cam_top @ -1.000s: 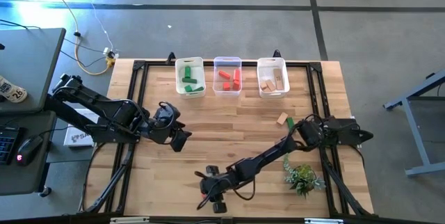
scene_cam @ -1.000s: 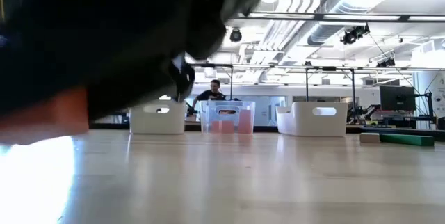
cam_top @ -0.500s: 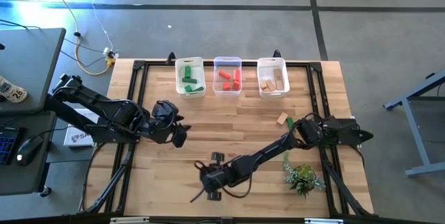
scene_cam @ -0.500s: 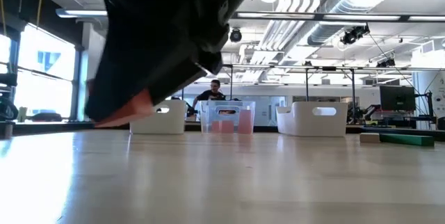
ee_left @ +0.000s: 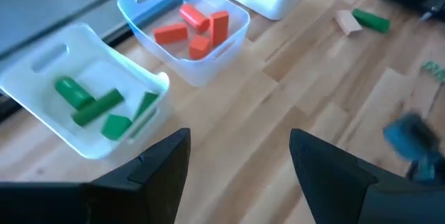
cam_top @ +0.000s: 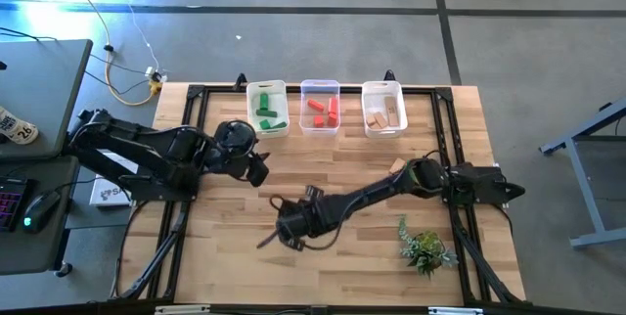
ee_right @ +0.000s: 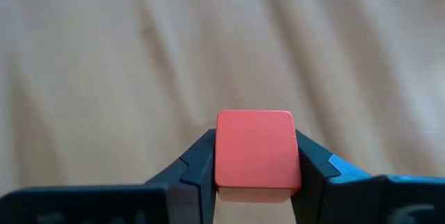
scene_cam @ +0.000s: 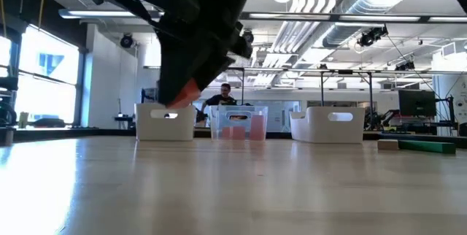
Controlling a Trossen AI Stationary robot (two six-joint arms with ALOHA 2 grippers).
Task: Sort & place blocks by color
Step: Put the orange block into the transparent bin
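- Right gripper (ee_right: 254, 156) jaws grasp a red block (ee_right: 256, 149) above the desk (cam_top: 333, 168).
- Left gripper (ee_left: 236, 156) jaws released, near the bins (ee_left: 90, 106).

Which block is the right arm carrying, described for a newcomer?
Start at the three bins along the table's far edge, then follow the right arm toward the table's middle. Its gripper clamps a small red wooden cube in its jaws, the only block off the table.

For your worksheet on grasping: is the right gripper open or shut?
Shut on the red block: the right gripper clamps it from both sides.
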